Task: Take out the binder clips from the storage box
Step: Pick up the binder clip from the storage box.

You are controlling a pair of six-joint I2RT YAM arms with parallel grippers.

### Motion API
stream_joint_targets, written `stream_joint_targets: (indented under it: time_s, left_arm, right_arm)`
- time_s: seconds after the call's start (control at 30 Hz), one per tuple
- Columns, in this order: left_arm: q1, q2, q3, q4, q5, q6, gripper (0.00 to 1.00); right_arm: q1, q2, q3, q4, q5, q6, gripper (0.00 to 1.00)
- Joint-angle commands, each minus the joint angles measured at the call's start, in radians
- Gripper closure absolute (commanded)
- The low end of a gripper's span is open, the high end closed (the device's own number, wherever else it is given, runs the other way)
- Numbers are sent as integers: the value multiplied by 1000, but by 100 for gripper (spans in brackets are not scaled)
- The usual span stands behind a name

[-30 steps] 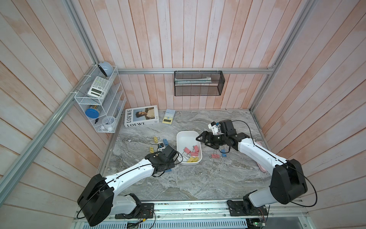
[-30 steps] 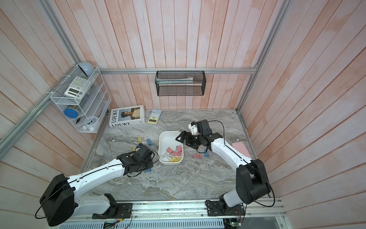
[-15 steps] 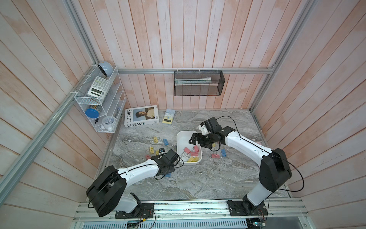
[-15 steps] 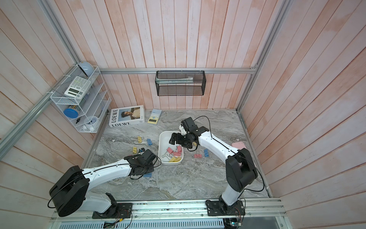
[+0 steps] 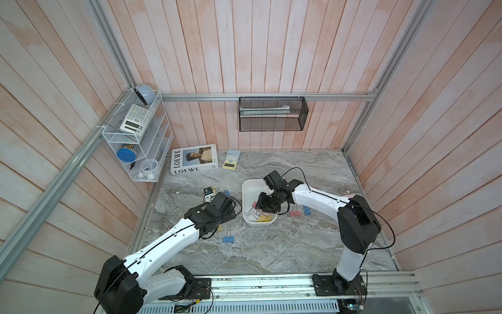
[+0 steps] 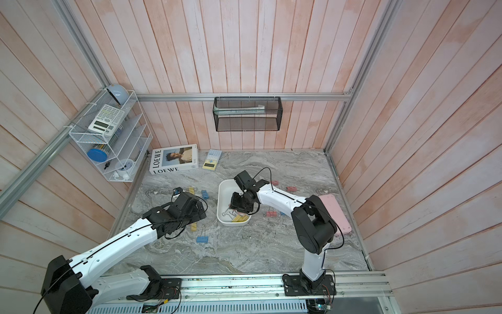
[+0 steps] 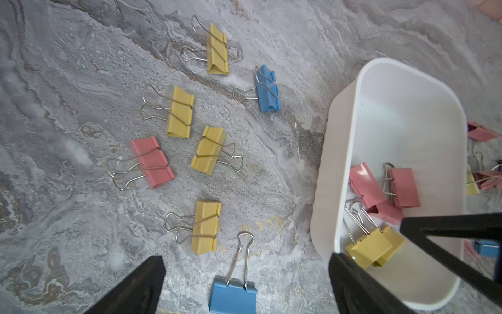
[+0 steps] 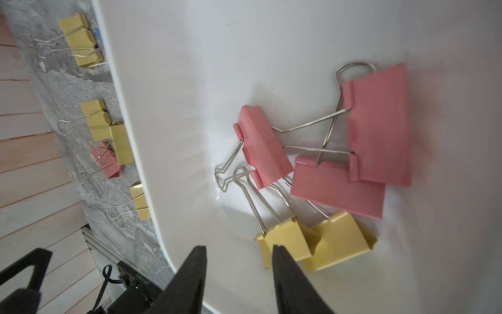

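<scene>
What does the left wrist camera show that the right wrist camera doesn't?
Only the left wrist view: a blue clip on the table between the left gripper's open fingers, and pink clips beyond the storage box. Only the right wrist view: the metal rail at the table's edge, and the right gripper's fingertip beside a yellow clip. Both: the box holding three pink and two yellow clips, and more yellow clips on the table.

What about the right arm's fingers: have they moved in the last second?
Yes. The right fingers have moved down and a little left from over the white box's right edge, toward the clips inside.
</scene>
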Motion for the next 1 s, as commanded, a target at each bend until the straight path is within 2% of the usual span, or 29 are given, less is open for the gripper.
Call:
stream_joint_targets:
  time_s: [0.0, 0.23, 0.53, 0.73, 0.97]
  left_arm:
    - [9, -27, 20, -55, -24, 26, 0]
    - [15, -60, 10, -80, -27, 25, 0]
    - [27, -95, -7, -103, -36, 27, 0]
    - [36, -100, -10, -106, -37, 32, 0]
    - [44, -90, -11, -100, -31, 34, 0]
  right_arm:
    - [13, 33, 8, 39, 24, 90, 57]
    - [16, 97, 30, 84, 25, 135, 63]
    - [15, 165, 73, 92, 29, 159, 66]
    - [-8, 196, 108, 77, 50, 135, 68]
    - [-49, 258, 238, -14, 66, 60, 68]
